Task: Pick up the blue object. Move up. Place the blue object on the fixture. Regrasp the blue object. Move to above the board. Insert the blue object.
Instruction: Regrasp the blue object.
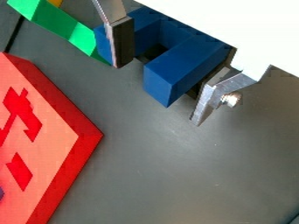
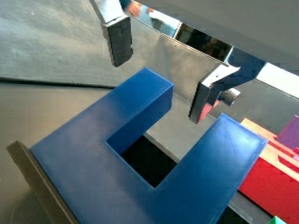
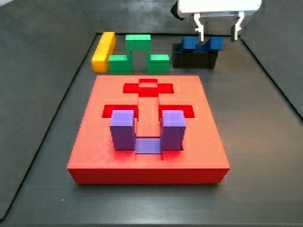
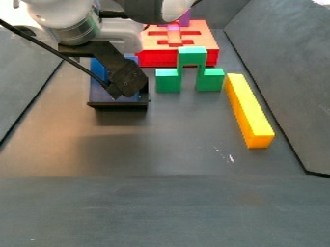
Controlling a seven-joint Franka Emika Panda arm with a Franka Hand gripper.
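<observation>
blue object (image 3: 198,43) sitting on the fixture (image 3: 196,60), gripper (image 3: 217,33) spread just above it.

the dark-blue u-shaped block stands on the black fixture with its two prongs (image 2: 230,157) pointing up and the slot between them open to the top; which way its long axis runs i cannot tell. it looks matte, square-edged and solid in both wrist views. the gripper's silver fingers (image 1: 219,94) hang apart on either side of one prong, not touching it. beside the fixture stands the green block (image 3: 140,53), then the yellow bar (image 3: 104,50); the red board (image 3: 148,133), carrying the purple block (image 3: 147,129), lies close to the fixture.
</observation>
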